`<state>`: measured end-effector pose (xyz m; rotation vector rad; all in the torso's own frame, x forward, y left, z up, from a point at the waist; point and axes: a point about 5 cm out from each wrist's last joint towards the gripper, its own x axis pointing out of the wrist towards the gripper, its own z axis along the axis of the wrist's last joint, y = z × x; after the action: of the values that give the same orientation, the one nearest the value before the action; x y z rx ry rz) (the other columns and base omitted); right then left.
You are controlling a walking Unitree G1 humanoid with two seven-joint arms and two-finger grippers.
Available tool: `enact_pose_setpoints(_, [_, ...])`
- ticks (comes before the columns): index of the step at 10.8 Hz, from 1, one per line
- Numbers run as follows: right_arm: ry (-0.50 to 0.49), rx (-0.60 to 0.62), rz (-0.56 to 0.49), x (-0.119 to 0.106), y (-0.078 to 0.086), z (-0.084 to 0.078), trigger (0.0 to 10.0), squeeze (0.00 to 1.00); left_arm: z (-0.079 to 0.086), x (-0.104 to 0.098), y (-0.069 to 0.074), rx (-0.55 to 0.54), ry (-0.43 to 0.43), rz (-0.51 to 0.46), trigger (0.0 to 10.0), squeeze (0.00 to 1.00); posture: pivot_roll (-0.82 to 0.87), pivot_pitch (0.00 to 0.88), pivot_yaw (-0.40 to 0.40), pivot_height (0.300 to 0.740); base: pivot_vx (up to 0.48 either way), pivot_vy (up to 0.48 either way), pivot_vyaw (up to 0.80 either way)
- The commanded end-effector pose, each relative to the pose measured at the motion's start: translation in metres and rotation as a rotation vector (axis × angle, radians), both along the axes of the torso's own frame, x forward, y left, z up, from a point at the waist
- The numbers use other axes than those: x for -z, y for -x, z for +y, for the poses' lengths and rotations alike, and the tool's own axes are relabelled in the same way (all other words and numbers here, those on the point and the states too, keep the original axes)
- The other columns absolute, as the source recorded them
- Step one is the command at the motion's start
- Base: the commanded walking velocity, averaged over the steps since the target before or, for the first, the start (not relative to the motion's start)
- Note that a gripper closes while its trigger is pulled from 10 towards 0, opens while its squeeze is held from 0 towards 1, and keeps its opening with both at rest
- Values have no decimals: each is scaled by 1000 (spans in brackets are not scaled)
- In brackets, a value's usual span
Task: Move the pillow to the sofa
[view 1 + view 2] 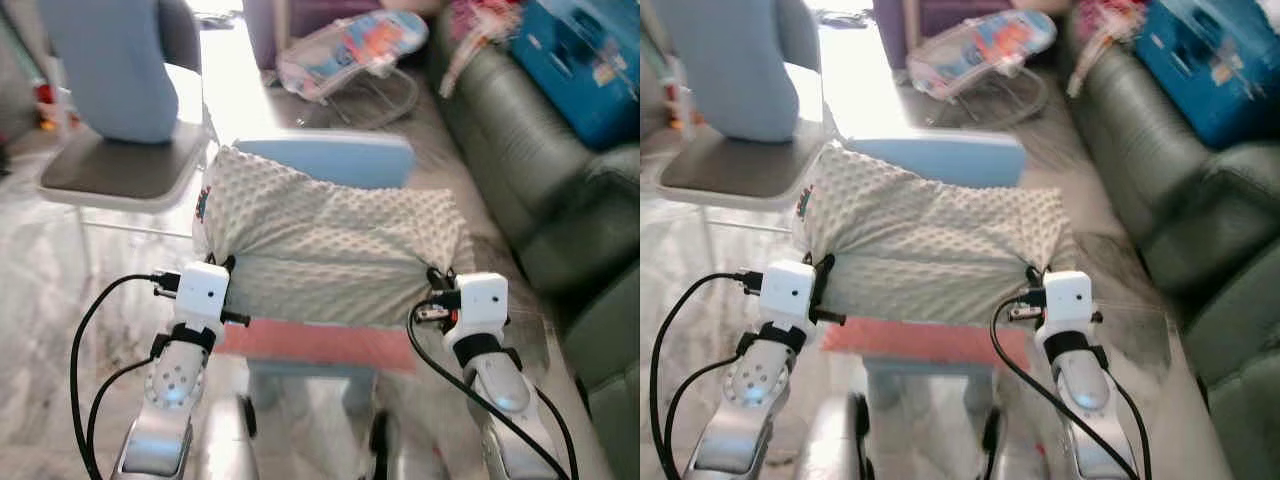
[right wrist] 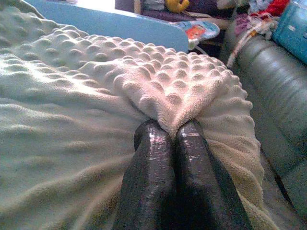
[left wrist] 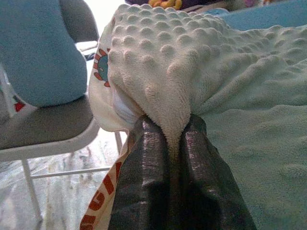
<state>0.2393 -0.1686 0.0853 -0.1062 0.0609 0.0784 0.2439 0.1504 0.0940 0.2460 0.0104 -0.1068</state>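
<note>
A pale green pillow [image 1: 330,240] with a bumpy cover is held up in front of me, above a small light blue table [image 1: 335,155]. My left gripper [image 3: 169,143] is shut on the pillow's near left edge, pinching a fold of fabric. My right gripper [image 2: 173,134] is shut on the near right edge the same way. The dark green leather sofa [image 1: 540,170] runs along my right side, about an arm's length from the pillow [image 1: 940,235].
A grey chair [image 1: 130,160] with a blue cushion [image 1: 110,60] stands at my left. A baby bouncer [image 1: 350,55] lies on the floor behind the table. A blue case [image 1: 585,60] and colourful clothes [image 1: 480,25] lie on the sofa's far part.
</note>
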Motion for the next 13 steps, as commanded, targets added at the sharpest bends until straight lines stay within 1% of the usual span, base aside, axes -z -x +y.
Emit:
enact_pose_setpoints(1, [3, 50, -26, -7, -2, -9, 10000, 0, 4, -2, -1, -24, -1, -10, 10000, 0, 0, 0, -36, 700, 0, 0, 0])
enact_pose_setpoints(3, [4, 57, -28, -8, -2, -10, 10000, 0, -2, 2, -2, -16, -13, 15, 10000, 0, -5, 0, -36, 733, 0, 0, 0])
enact_pose_setpoints(4, [5, 60, -32, -9, -3, -10, 10000, 0, -5, 4, -2, 1, -9, 23, 10000, 0, -9, 0, -37, 740, 0, 0, 0])
enact_pose_setpoints(5, [6, 63, -33, -10, -4, -11, 10000, 0, -4, 5, -2, -6, -16, 28, 10000, 0, -12, 0, -37, 740, 0, 0, 0])
enact_pose_setpoints(6, [12, 62, -29, -9, -4, -12, 10000, 0, -8, 9, 0, 77, 71, 85, 10000, 0, -16, 0, -36, 740, 0, 0, 0])
enact_pose_setpoints(7, [15, 63, -28, -9, -4, -13, 10000, 0, -9, 8, -1, 61, 55, 69, 10000, 0, -16, 0, -38, 740, 0, 0, 0])
enact_pose_setpoints(9, [24, 55, -26, -9, -5, -13, 10000, 0, -15, 8, -3, 65, 31, 50, 10000, 0, -19, 0, -44, 740, 0, 0, 0])
enact_pose_setpoints(13, [1, 59, -27, -9, -8, -12, 10000, 0, -15, 8, -5, 68, 43, 57, 10000, 0, -23, 0, -47, 740, 0, 0, 0])
